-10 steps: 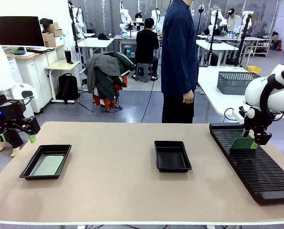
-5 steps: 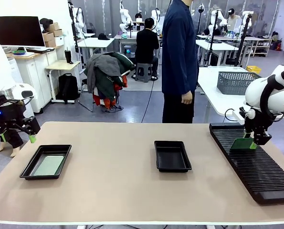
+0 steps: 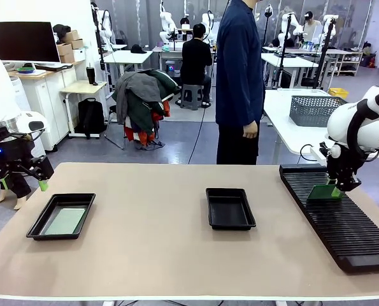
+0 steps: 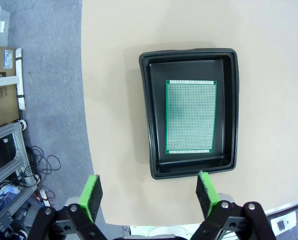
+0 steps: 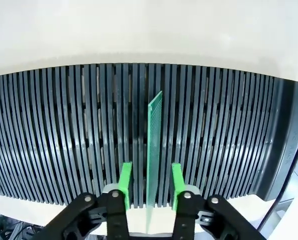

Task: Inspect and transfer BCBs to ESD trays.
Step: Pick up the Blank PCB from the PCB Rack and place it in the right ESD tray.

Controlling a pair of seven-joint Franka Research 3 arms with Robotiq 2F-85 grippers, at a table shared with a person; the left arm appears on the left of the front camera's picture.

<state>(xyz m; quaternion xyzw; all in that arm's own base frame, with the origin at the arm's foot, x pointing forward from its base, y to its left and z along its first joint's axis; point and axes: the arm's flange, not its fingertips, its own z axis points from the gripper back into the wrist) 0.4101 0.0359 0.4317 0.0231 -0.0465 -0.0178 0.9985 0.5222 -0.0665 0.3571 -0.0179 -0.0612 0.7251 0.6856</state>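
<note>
Closing on a green board (image 5: 155, 130) that stands on edge in the slotted rack (image 5: 63, 125) along the table's (image 3: 144, 255) right edge: the right gripper (image 5: 150, 175).

- Changed in the last second: its green pads (image 5: 124, 181) have drawn in from a wider spread. They now sit just beside the board's faces, one each side. A sliver of gap shows on both, so the fingers are apart, not clamped yet.
- Board has not shifted; same slot, upright, toward the rack's far end.
- Left gripper (image 4: 149, 182) hangs off the left edge with fingers spread wide and nothing between them, same as before.
- Left tray (image 4: 146, 115), near the left edge, holds a second board (image 4: 190, 116) lying flat on its floor. Middle tray (image 3: 230, 210), at the table's centre, has no board in it.
- Person (image 3: 239, 64) stands at the far edge, hands off the work.

Reading: this looks like the grasp for the second transfer, a moment short of contact. One board looks delivered; the middle tray is the likely destination. The thin board could tip in its slot if one pad lands first.
</note>
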